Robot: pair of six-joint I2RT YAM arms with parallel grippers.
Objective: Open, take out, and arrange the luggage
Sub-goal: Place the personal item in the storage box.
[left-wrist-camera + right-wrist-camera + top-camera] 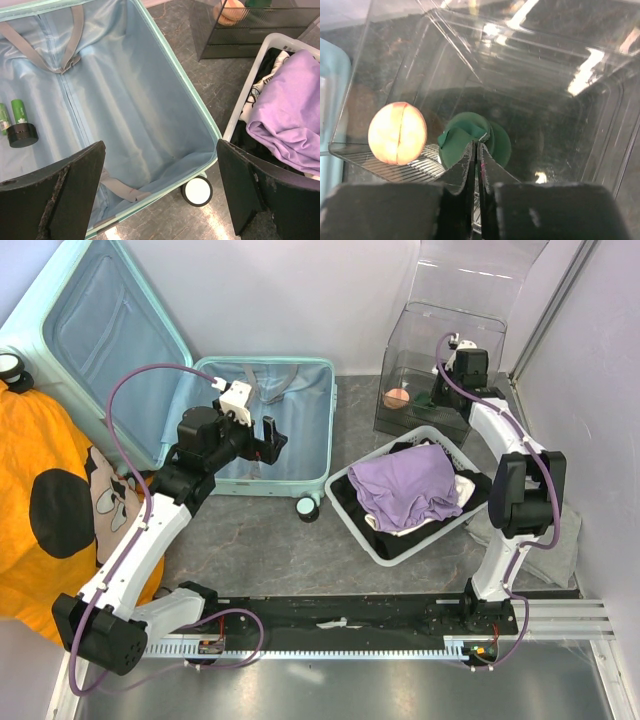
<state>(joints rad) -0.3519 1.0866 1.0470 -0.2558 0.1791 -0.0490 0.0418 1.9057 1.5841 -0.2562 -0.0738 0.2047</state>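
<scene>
The mint luggage (pixel 322 430) lies open on the floor, its lid leaning up at the back left. Its pale blue lining (pixel 130 95) holds grey straps, two green tubes (pixel 19 111) and a black cap (pixel 22 135). My left gripper (pixel 262 438) hovers open over the near right corner of the shell, nothing between its fingers (pixel 65 195). One wheel (pixel 196 191) shows below that corner. My right gripper (pixel 445 388) reaches into the clear box (pixel 440 330). Its jaws (pixel 476 145) are shut on nothing, just above a dark green cloth (pixel 462 142).
A peach-coloured ball (pixel 397 132) lies in the clear box beside the green cloth. The white mesh basket (pixel 372 545) right of the luggage holds a purple garment (pixel 405 485) over black and white clothes. An orange cartoon-print cloth (pixel 40 570) covers the left floor. Grey fabric (pixel 570 540) lies at right.
</scene>
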